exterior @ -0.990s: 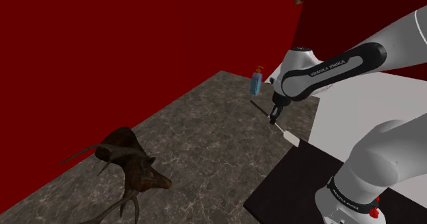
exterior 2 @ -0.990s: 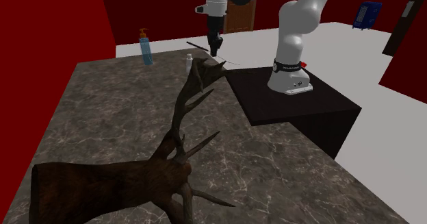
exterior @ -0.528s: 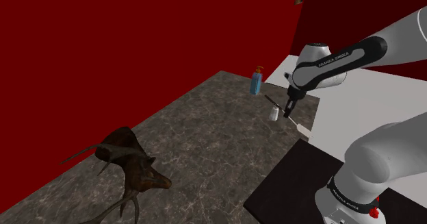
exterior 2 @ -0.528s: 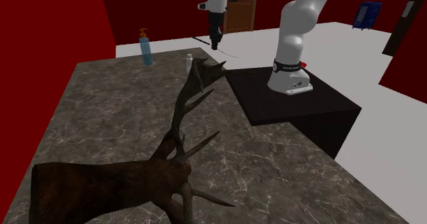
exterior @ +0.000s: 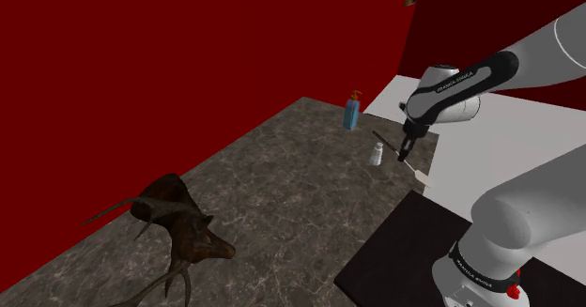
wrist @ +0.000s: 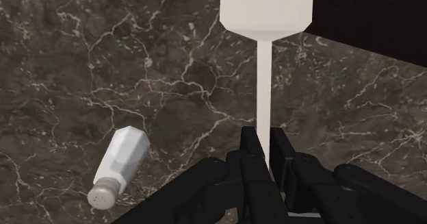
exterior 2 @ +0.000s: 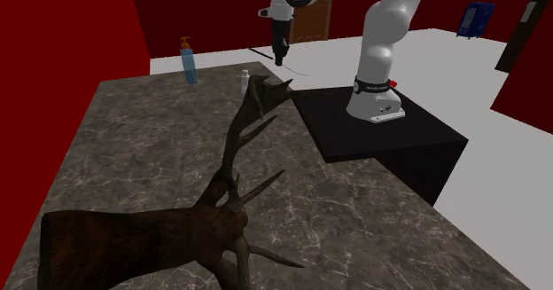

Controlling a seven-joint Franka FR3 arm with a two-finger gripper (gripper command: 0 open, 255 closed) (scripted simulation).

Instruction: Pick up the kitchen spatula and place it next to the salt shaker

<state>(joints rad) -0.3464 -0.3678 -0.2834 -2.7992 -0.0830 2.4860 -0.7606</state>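
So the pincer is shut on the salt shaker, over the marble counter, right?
Not quite. The pincer is shut on the white spatula, not the salt shaker. The shaker sits off to the side on the marble counter, untouched by the fingers. The wrist view shows the spatula's handle clasped between them. The rest is right: the pincer is over the marble counter.

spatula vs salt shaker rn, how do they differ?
The spatula is clasped in the gripper; the shaker stands free on the counter. The spatula is long and thin with a flat blade; the shaker is short and stubby with a grey cap. Both look white.
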